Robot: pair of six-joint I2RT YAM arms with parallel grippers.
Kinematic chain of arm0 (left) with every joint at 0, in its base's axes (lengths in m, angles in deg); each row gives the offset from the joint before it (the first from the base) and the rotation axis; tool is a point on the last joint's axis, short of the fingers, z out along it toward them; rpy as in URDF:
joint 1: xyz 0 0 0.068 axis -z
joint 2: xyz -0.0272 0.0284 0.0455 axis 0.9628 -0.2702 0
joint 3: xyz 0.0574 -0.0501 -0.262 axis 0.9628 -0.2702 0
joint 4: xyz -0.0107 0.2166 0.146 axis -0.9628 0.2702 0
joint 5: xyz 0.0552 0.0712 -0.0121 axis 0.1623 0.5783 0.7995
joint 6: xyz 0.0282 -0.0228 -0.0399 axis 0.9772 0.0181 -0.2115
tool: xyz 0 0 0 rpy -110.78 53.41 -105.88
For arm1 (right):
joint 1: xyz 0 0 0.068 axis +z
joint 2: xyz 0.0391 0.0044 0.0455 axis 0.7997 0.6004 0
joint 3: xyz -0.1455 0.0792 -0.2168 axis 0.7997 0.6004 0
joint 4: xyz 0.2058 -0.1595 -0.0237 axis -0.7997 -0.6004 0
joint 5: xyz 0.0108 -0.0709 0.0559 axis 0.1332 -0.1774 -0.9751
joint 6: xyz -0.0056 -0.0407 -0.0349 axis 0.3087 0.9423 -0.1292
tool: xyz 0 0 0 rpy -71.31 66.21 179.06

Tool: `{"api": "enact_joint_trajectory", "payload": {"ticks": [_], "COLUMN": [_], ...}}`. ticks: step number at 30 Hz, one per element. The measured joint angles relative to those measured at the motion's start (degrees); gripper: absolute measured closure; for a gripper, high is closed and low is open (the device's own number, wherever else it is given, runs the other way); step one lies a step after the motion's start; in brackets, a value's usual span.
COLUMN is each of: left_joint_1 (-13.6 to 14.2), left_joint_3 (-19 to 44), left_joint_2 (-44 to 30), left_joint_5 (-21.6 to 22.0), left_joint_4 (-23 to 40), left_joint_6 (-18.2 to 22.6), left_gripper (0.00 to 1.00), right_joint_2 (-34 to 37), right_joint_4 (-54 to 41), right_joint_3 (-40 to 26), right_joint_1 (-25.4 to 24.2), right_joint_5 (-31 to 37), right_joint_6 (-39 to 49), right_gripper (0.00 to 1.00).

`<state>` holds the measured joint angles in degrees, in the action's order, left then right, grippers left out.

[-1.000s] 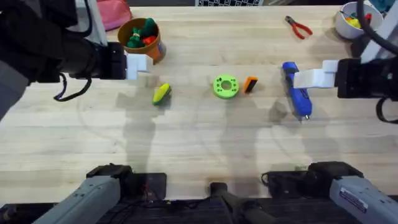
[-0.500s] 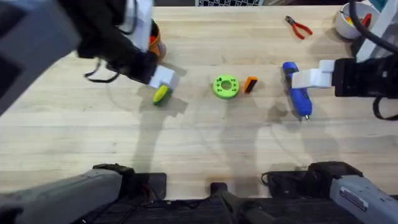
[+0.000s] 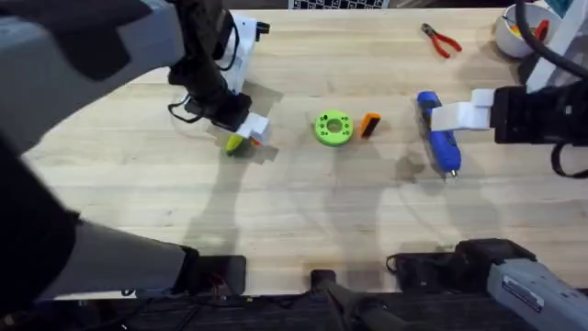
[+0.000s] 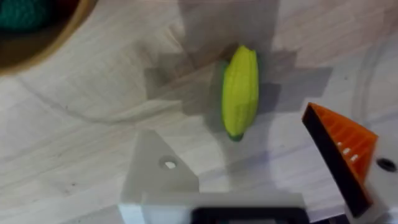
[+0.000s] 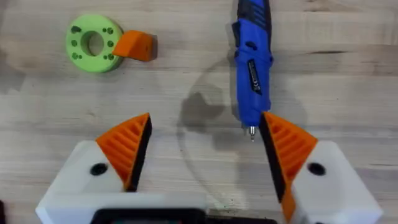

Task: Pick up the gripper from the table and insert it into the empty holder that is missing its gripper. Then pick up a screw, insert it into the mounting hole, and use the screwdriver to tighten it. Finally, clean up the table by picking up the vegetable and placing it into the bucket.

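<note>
The yellow-green vegetable (image 3: 238, 141) (image 4: 240, 93) lies on the table (image 3: 294, 211). My left gripper (image 3: 250, 126) (image 4: 242, 146) hangs open just over it. One of its fingers is the bare white holder (image 4: 158, 177) with a mounting hole; the other carries an orange wedge. The loose orange gripper (image 3: 369, 125) (image 5: 135, 45) rests beside a green ring (image 3: 333, 128). My right gripper (image 3: 459, 117) (image 5: 205, 121) is open above the blue screwdriver (image 3: 437, 138) (image 5: 252, 62). The bucket (image 4: 56, 37) rim shows near the vegetable. The screw stands in the green ring.
Red-handled pliers (image 3: 441, 39) lie at the back right, with a white bowl (image 3: 514, 29) of toys in the far right corner. My left arm spans the back left of the table, large and dark.
My left arm has swung from beside the bucket toward the vegetable, and its gripper now hangs over it. The right arm and the other objects have not moved.
</note>
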<state>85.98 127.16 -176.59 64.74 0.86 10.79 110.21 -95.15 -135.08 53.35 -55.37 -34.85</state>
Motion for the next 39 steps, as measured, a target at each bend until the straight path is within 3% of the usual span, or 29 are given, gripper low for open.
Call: {"api": "enact_joint_trajectory", "payload": {"ticks": [13, 21, 25, 27, 30, 31, 39], "left_joint_1": [0.0, 0.0, 0.1, 0.1, 0.2, 0.3, 0.3], "left_joint_3": [-0.6, -1.1, -1.1, -1.1, -1.1, -1.1, -1.1], "left_joint_2": [-5.3, -7.8, -7.8, -7.8, -7.6, -7.4, -7.5], "left_joint_5": [1.4, 1.2, 0.6, 0.1, -1.2, -1.0, -1.0], "left_joint_4": [-3.4, -3.7, -3.6, -3.5, -3.4, -3.5, -3.6], "left_joint_6": [0.0, 0.0, -0.1, -0.1, 0.0, 0.0, 0.0], "left_gripper": [0.002, 0.084, 0.25, 0.457, 0.902, 0.976, 0.982], "right_joint_2": [0.0, 0.0, 0.0, 0.0, 0.0, 0.0, 0.0], "right_joint_4": [0.0, 0.0, -0.1, -0.1, -0.1, -0.1, -0.1], "right_joint_3": [0.0, 0.0, 0.0, 0.0, 0.0, 0.0, 0.0], "right_joint_1": [0.0, 0.0, 0.0, 0.0, 0.0, 0.0, 0.0], "right_joint_5": [0.0, 0.0, -0.2, -0.2, -0.2, -0.2, -0.2], "right_joint_6": [0.0, 0.0, 0.0, 0.0, 0.0, 0.0, 0.0], "right_gripper": [0.008, 0.008, 0.009, 0.008, 0.008, 0.008, 0.009]}}
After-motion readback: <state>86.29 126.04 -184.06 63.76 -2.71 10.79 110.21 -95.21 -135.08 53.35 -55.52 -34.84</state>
